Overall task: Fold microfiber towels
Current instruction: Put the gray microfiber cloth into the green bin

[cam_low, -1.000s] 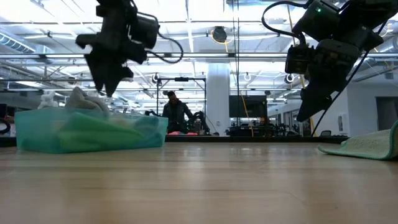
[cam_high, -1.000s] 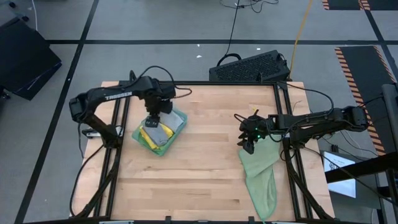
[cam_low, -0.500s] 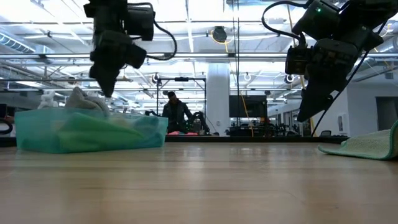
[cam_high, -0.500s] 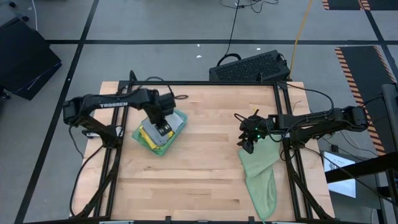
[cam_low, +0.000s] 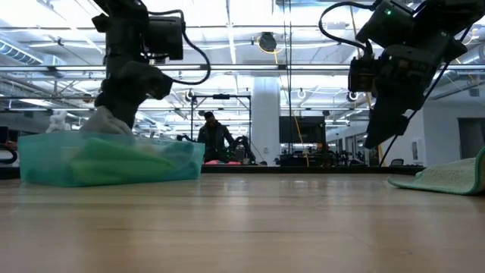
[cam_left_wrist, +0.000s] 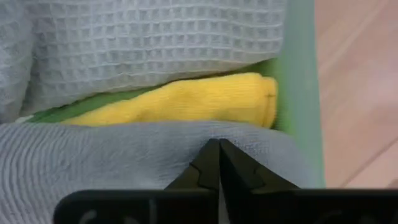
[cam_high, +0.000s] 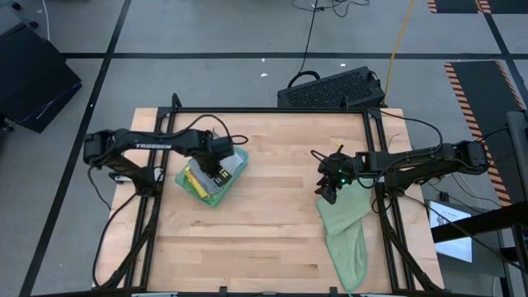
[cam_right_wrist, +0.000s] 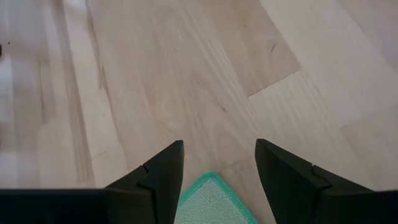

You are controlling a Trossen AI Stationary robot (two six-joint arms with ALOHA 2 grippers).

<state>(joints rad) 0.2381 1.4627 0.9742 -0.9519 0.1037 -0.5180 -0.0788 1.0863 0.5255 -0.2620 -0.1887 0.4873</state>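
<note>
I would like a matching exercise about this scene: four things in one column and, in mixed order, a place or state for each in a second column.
1. left gripper
2. right gripper
3. yellow towel
4. sage green towel

a. lies flat on the table's right side
b. open, above the table
c. shut on the grey towel in the bin
d. tucked between grey cloths in the bin

Pairs: 1-c, 2-b, 3-d, 4-a

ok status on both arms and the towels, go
Left gripper shut on grey towel in the green bin. Right gripper open, above the wood beside pale green towel. Nothing in the way.
</note>
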